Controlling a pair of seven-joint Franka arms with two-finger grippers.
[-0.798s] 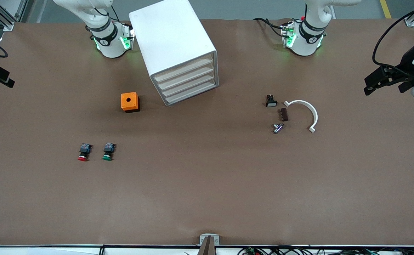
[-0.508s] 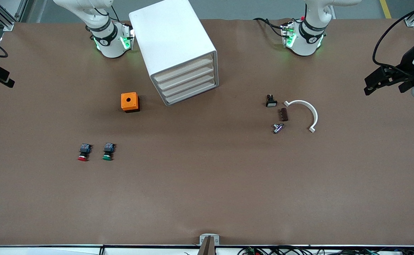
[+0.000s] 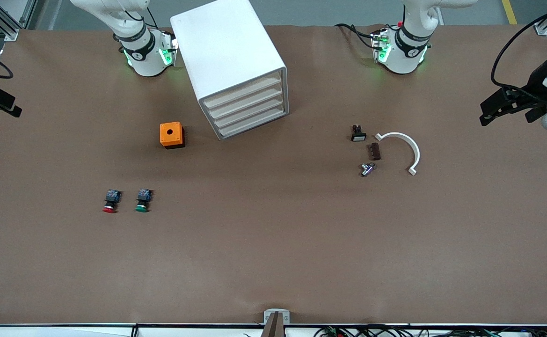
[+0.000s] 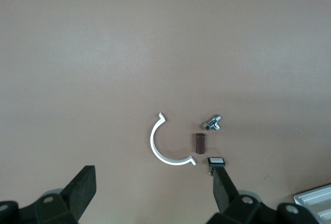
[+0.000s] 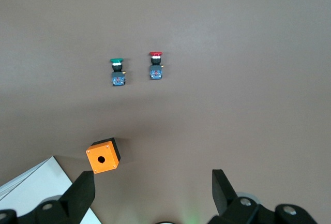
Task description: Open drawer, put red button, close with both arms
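Observation:
The red button [image 3: 109, 201] lies on the brown table toward the right arm's end, beside a green-capped button [image 3: 142, 200]. It also shows in the right wrist view [image 5: 155, 66]. The white drawer cabinet [image 3: 229, 56] stands between the arm bases, with all its drawers [image 3: 247, 108] shut. My right gripper [image 3: 3, 100] hangs open and empty high over the right arm's end of the table; its fingers [image 5: 81, 193] are wide apart. My left gripper [image 3: 498, 108] hangs open and empty over the left arm's end; its fingers [image 4: 223, 185] are wide apart.
An orange box with a hole [image 3: 171, 135] sits beside the cabinet, farther from the front camera than the buttons. A white curved clip [image 3: 406, 147], a brown block [image 3: 375, 151], a metal fitting [image 3: 367, 169] and a small black switch [image 3: 358, 134] lie toward the left arm's end.
Both grippers have shifted only very slightly. Nothing on the table has moved.

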